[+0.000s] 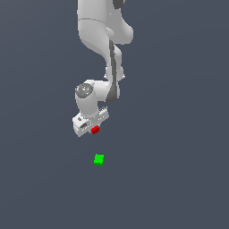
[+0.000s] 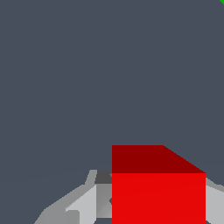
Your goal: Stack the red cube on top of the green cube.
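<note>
- While the red cube (image 1: 95, 129) sits clenched between the gripper (image 1: 93, 129) fingers, it appears lifted clear of the floor (image 1: 179, 179) for carrying.
- Nearby, the green cube (image 1: 99, 159) rests alone on the floor, waiting as the base.

arm colour: The arm (image 1: 96, 31) is white and smooth, with fat round parts joined together.
dark bits: Dark grey strips run down the thin part (image 1: 115, 67) and show at the top.
round cap: A grey round cap (image 1: 83, 90) sits on the wrist.
gripper: The gripper (image 1: 91, 124) is a white boxy block with small dark marks on it.
fingers: In the wrist view the fingers (image 2: 83, 203) look light grey, with flat, slanted sides.
</note>
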`<state>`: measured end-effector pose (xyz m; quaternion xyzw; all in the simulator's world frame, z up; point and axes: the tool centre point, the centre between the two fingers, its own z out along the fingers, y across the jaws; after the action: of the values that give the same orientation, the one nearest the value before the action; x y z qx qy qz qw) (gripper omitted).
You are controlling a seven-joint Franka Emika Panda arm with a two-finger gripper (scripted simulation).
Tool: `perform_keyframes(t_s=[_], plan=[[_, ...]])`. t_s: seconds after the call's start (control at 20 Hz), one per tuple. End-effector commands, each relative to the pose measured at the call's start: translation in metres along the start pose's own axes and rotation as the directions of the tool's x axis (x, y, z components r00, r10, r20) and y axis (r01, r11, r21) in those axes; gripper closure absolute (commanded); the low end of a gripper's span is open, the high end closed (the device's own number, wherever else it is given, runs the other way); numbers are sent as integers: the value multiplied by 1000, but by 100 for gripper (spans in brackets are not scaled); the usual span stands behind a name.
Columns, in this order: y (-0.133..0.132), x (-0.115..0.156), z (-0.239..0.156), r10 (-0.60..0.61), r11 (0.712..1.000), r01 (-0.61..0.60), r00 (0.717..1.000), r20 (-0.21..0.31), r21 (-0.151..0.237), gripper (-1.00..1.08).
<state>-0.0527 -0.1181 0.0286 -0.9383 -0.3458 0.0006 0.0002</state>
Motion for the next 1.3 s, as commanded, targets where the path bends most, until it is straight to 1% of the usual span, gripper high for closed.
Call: perform_keyframes(t_s=[0.0,0.45,0.65,0.85,1.25], plan=[[0,0,-9,0,1000,0,1000,-1,-1,108],[-1,0,-65,-1,1000,1,1000,-1,-1,108],[-1,0,-83,-1,1000,1,1000,-1,-1,108],[0,0,-91,-1,1000,1,1000,-1,-1,108],[3,7,-87,-1,1000,1,1000,-1,-1,108]])
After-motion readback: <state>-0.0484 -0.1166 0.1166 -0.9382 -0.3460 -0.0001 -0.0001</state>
